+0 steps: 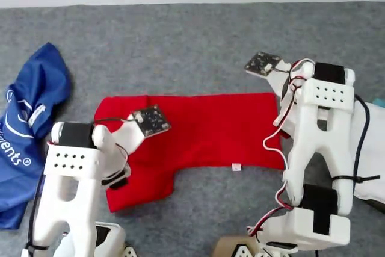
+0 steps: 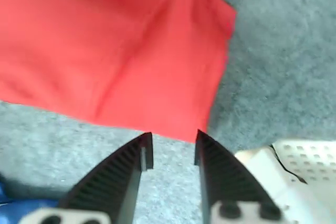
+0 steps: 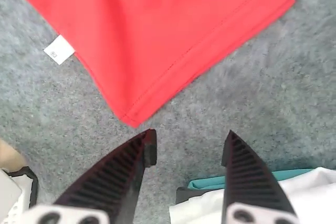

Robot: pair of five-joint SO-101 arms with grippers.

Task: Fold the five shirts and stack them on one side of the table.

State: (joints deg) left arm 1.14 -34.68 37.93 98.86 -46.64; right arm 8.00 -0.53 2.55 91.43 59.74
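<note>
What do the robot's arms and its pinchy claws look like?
The left arm and right arm are chunky white plastic with rows of little holes and black blocks at the joints. Thin red, white and black wires loop along the right one. A small dark circuit board sits near each wrist. The left gripper and right gripper have black, ribbed, pointed fingers.

A red shirt (image 1: 204, 127) lies flat and smooth across the middle of the grey bench (image 1: 180, 46), with a small white tag (image 1: 236, 167) at its near edge. A blue shirt (image 1: 30, 124) lies crumpled at the left edge. A white shirt (image 1: 373, 148) lies folded at the right edge, touching a strip of teal cloth (image 3: 236, 183).
</note>
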